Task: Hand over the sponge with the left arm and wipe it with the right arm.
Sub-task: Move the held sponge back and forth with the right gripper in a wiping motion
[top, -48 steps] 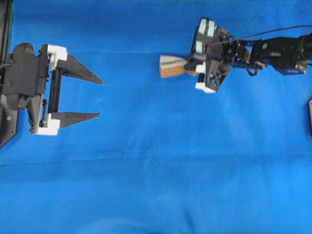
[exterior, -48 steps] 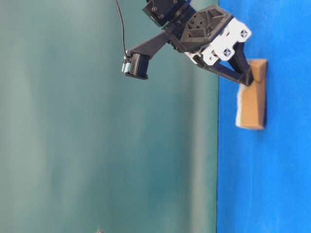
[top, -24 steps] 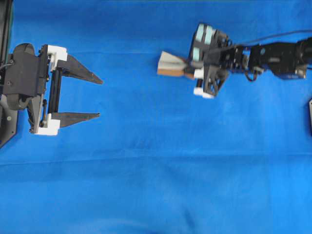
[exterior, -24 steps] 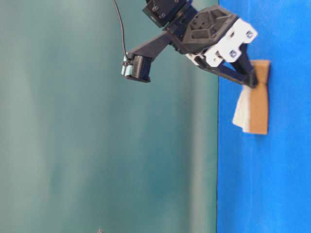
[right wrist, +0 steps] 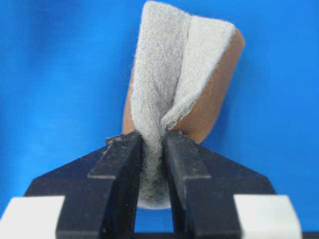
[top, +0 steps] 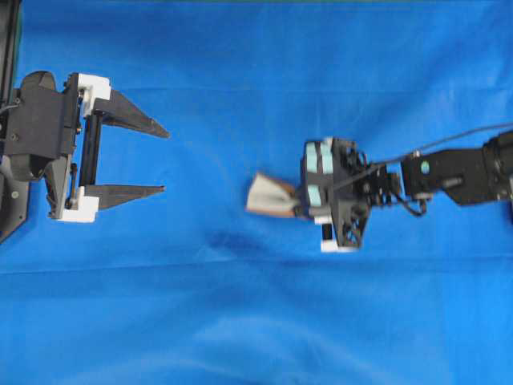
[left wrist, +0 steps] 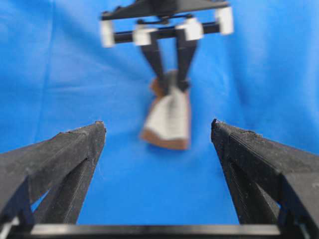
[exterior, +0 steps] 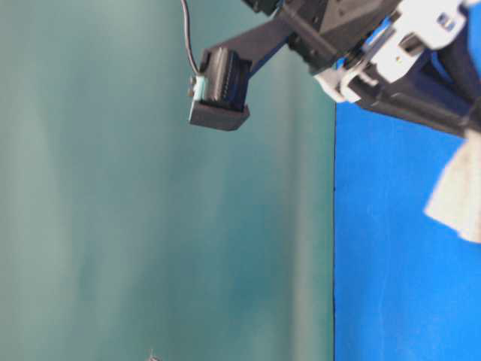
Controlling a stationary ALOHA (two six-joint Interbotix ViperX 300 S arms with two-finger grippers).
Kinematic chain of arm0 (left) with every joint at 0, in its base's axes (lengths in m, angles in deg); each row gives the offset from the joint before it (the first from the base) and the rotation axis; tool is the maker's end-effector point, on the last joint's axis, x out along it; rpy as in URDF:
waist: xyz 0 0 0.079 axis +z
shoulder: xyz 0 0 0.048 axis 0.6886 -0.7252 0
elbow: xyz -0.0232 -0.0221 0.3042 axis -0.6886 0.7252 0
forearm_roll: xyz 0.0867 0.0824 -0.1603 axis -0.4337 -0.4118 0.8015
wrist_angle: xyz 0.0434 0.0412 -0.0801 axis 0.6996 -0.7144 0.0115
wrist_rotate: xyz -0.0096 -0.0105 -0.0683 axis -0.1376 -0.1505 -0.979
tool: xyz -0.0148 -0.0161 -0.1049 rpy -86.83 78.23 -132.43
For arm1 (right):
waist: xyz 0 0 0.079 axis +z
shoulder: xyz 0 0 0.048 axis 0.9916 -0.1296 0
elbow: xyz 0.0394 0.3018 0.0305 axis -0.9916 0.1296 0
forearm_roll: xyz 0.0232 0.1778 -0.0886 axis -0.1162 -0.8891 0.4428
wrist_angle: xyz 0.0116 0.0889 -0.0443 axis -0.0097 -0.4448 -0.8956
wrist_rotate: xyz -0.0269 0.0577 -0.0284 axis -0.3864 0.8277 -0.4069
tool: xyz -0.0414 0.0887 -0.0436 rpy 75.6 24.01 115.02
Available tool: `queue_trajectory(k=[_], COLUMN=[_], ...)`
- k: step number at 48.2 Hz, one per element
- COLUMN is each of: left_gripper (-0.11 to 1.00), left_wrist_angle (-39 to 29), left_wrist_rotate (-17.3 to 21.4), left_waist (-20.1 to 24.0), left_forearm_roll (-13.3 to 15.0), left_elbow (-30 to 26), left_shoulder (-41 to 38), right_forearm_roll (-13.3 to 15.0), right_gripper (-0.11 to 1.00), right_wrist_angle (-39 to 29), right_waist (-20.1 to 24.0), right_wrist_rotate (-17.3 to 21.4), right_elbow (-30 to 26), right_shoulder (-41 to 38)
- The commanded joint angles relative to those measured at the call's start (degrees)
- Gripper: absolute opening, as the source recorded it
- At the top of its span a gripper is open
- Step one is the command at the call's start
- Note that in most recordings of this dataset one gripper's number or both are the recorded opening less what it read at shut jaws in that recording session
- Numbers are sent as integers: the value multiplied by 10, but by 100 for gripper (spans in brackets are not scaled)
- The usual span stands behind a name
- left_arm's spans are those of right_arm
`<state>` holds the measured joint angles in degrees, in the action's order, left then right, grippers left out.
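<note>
Over the blue cloth [top: 240,321], your right gripper [top: 298,210] is clamped on the sponge [top: 268,196], pinching it folded at mid-table. Your left gripper [top: 164,160] sits wide apart, well left of it.

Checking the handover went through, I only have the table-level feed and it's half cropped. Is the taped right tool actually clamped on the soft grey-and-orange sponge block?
Observer: Yes. In the right wrist view the right tool pinches the soft grey-and-orange sponge block at one end, folding the grey felt between its fingers.
Operator: Left tool let go?
Observer: Overhead, the plain black left tool stands wide open with nothing between its fingers, well apart from the sponge.
Operator: Sponge flat on the blue cloth?
Observer: Not flat. The left wrist view shows it tilted, with its free end nearest the blue cloth; whether that end touches, I cannot tell.
</note>
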<state>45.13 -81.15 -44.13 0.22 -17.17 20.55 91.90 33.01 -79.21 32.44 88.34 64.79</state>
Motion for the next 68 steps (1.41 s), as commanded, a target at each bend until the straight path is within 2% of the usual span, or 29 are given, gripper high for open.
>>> queue_trajectory(k=[1,9,15,23,34,40,45,58,64,68], left_gripper=[92,92,92,92,92,92,92,92,92,92], left_wrist_angle=[4,7,8,8,8,8,8,8,8,8], left_wrist_rotate=[0,0,-3,-3,-3,-3,-3,-3,-3,-3], left_waist=[-2,-2,-2,-2,-2,-2,-2,-2,-2,-2], left_forearm_roll=[1,1,1,0,0,1,0,1,1,1], left_elbow=[-6,-6,-6,-5,-5,-5,-5,-5,-5,-5], left_shoulder=[1,1,1,1,1,1,0,-2,-2,-2], right_forearm_roll=[-1,0,2,13,48,64,70,73,70,64], right_gripper=[22,22,22,22,22,22,22,22,21,21], right_wrist_angle=[2,2,0,-4,1,15,25,27,25,23], right_waist=[32,32,6,-60,-169,-212,-230,-224,-187,-145], right_wrist_rotate=[9,11,5,1,-3,-4,-4,-1,5,9], right_elbow=[-12,-13,-10,-3,1,-1,-2,0,2,4], right_shoulder=[15,15,16,21,21,21,21,21,21,21])
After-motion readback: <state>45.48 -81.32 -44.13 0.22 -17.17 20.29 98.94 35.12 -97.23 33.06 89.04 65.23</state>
